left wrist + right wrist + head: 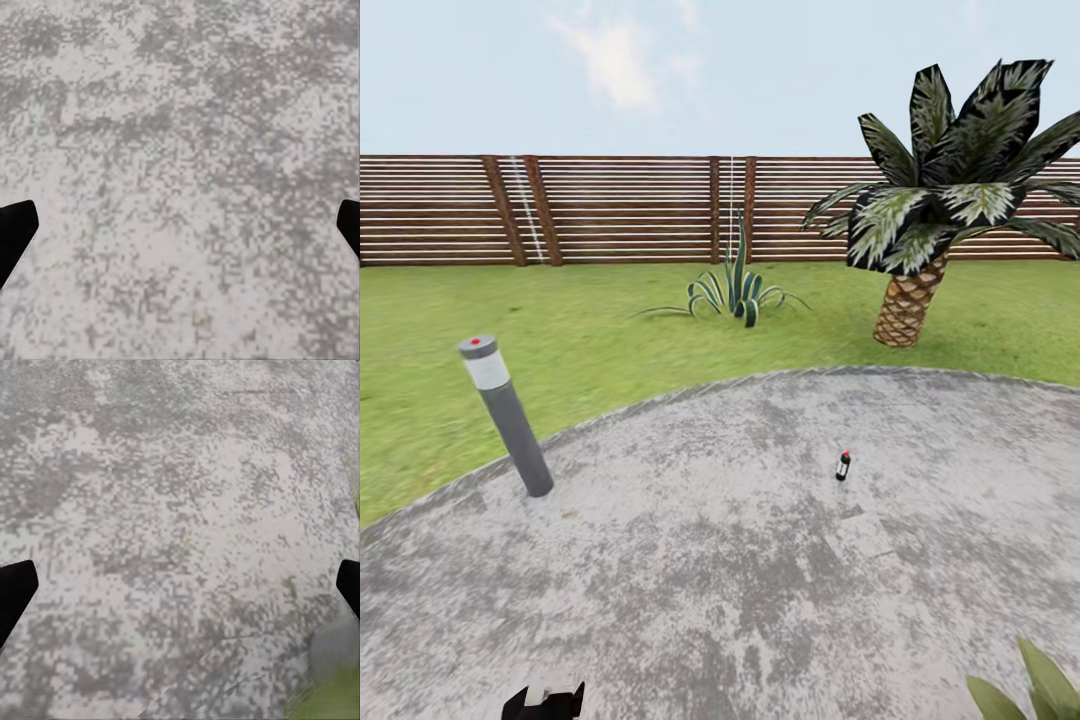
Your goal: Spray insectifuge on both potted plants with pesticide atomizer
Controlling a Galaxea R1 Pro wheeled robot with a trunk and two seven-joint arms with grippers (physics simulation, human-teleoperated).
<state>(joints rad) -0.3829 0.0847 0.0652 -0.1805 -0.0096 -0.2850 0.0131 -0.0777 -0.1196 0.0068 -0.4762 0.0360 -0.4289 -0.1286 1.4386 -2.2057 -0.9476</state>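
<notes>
Head view showed the pesticide atomizer (843, 465) upright on the stone patio (760, 560), far ahead, right of centre. Both end effectors stood apart, empty. Approach was still needed, then grasping.

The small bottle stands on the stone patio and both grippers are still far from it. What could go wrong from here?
The pesticide atomizer is slim and upright on the bare patio, so an imprecise approach might tip it. It looks tiny from here, so the left gripper or right gripper, both open, could misjudge it. The bollard light may obstruct a leftward path.
</notes>
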